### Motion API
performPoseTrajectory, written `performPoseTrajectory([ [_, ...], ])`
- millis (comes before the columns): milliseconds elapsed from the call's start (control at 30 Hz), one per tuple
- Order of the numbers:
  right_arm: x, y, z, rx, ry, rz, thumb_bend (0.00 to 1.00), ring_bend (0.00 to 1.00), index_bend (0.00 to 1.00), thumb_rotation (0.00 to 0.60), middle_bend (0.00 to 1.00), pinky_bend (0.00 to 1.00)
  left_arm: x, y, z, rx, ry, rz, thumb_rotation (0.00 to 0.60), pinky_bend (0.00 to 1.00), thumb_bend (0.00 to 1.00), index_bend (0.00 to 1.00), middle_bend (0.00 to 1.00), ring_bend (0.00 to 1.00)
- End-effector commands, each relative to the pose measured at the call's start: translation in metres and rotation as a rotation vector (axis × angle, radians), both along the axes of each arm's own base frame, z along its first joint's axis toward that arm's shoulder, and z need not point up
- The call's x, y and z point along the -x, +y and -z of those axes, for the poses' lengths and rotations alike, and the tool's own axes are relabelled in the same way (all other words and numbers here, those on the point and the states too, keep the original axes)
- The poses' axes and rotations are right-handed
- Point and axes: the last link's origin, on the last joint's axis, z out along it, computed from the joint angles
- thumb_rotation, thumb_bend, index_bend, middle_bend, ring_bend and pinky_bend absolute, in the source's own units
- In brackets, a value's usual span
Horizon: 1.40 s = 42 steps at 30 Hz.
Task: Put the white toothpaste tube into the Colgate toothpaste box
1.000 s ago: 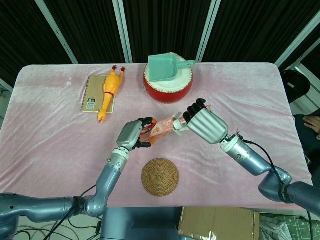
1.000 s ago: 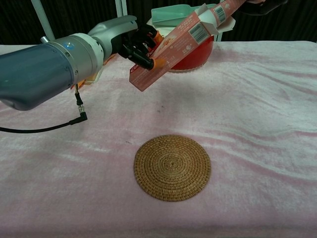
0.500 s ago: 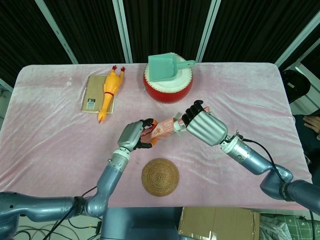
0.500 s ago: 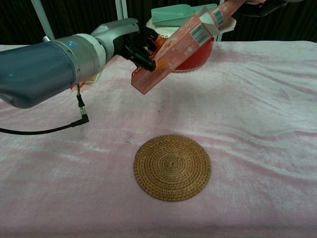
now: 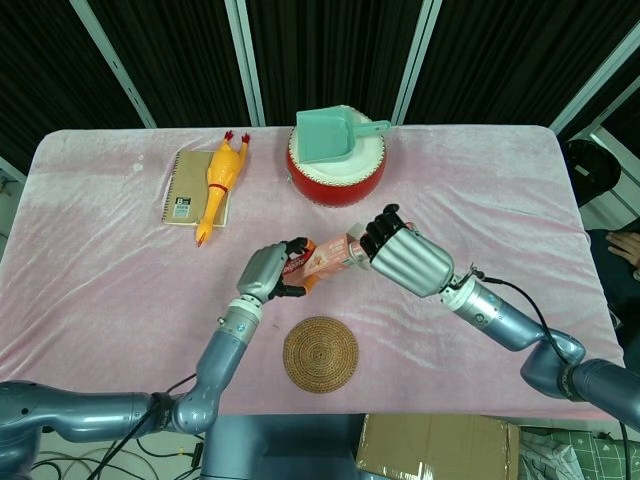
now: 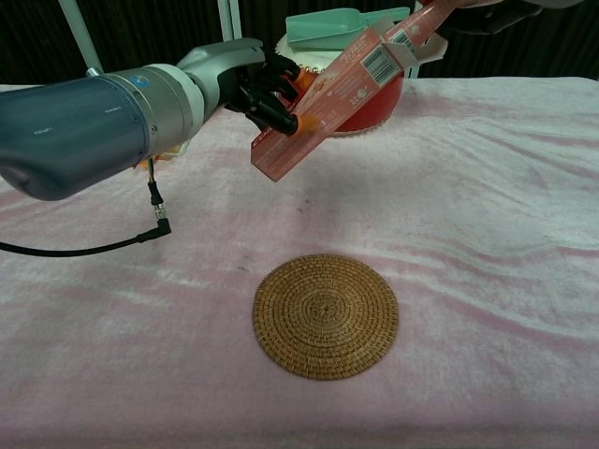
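Note:
My left hand [image 5: 268, 272] grips the lower end of the red Colgate box [image 5: 322, 258] and holds it tilted above the table. In the chest view the left hand [image 6: 253, 79] wraps that end, and the box [image 6: 323, 94] slants up to the right with its open flaps at the top. The white toothpaste tube [image 6: 421, 21] enters the open end. My right hand [image 5: 405, 258] holds the tube and hides most of it in the head view. Only dark fingers of the right hand [image 6: 487, 11] show at the chest view's top edge.
A round woven coaster [image 5: 320, 353] lies below the hands. A red drum [image 5: 337, 172] with a teal scoop [image 5: 330, 137] stands behind them. A notebook [image 5: 185, 190] with a rubber chicken [image 5: 220, 178] lies at the back left. A black cable [image 6: 150, 224] hangs from my left arm.
My right hand has slid left towards the box, pushing the tube further into the open end. The box has shifted slightly to the right with my left hand.

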Motion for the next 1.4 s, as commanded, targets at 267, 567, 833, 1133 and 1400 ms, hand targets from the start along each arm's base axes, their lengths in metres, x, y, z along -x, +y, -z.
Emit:
performPoseTrajectory([
  [267,-0.001,0.002,0.001,-0.011,-0.039,-0.01,0.36,0.44,0.57,0.6,0.46,0.41,-0.007,-0.001,0.003,-0.001,0.006,0.024,0.6,0.38,0.43,0.38,0.33,0.26],
  [567,-0.003,0.0,-0.002,-0.001,-0.057,-0.005,0.35,0.41,0.54,0.6,0.43,0.39,-0.013,-0.001,0.004,-0.054,-0.003,0.091,0.6,0.38,0.43,0.38,0.33,0.26],
  [833,-0.003,-0.003,-0.005,0.017,-0.069,0.012,0.33,0.33,0.44,0.6,0.35,0.34,-0.02,0.001,0.005,-0.148,-0.085,0.142,0.6,0.38,0.43,0.38,0.33,0.26],
  [1133,-0.003,-0.004,-0.009,0.051,-0.112,0.033,0.32,0.17,0.22,0.6,0.18,0.26,-0.02,0.005,0.005,-0.231,-0.174,0.145,0.6,0.38,0.43,0.38,0.33,0.26],
  [1400,-0.003,-0.008,-0.013,0.094,-0.141,0.07,0.29,0.11,0.09,0.6,0.12,0.24,-0.012,0.009,0.006,-0.258,-0.199,0.108,0.6,0.38,0.43,0.38,0.33,0.25],
])
